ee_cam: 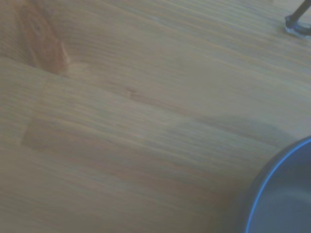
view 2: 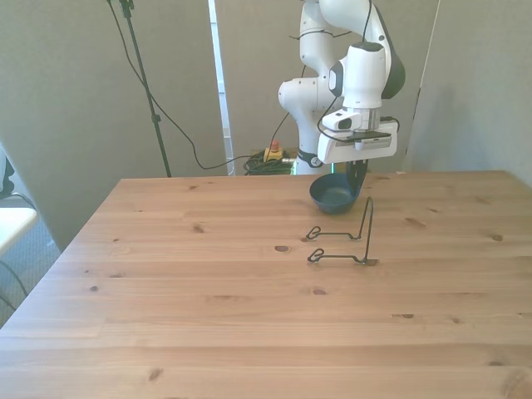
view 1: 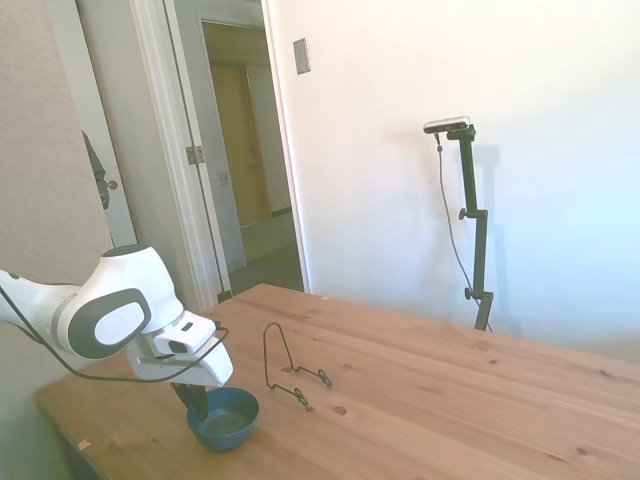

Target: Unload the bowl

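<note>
one bowl (view 1: 223,417) on the table (view 2: 208,316), rim gripped by the closed pincer (view 1: 197,401); one wire stand (view 2: 345,237) nearby.

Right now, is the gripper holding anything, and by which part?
The gripper holds the bowl by its rim, on the side away from the wire stand.

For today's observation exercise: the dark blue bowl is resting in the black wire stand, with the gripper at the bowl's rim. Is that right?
Not quite. The bowl sits on the wooden table beside the wire stand, apart from it, which stands empty, as the side view shows. The gripper is indeed at the bowl's rim.
</note>
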{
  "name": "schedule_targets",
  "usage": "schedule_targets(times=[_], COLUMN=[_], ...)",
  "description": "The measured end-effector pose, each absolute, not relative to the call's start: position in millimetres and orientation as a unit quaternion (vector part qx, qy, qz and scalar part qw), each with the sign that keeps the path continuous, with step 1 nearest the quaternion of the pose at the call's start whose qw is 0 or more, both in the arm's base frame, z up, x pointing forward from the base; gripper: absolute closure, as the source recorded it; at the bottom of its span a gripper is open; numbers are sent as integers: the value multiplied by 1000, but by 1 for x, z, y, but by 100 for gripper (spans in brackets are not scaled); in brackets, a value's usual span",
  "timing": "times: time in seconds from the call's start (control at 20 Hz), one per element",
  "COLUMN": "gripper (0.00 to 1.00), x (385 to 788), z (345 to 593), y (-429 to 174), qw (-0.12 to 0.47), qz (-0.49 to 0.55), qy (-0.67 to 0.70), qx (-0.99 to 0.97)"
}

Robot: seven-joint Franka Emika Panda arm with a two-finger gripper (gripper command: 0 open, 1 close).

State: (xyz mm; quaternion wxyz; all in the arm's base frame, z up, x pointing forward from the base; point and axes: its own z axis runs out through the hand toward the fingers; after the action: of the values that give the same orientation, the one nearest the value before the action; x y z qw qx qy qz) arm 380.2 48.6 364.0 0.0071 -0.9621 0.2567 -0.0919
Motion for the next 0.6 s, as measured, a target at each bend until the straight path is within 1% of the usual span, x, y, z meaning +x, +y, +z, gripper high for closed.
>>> schedule_targets(times=[0.2,0.45,0.6], gripper=[0,0,0], x=[381,381,381], z=[362,343,343], y=[50,54,53], qw=[-5,-34,-36], qz=[-97,-88,-86], qy=[288,338,356], qx=[-953,-936,-930])
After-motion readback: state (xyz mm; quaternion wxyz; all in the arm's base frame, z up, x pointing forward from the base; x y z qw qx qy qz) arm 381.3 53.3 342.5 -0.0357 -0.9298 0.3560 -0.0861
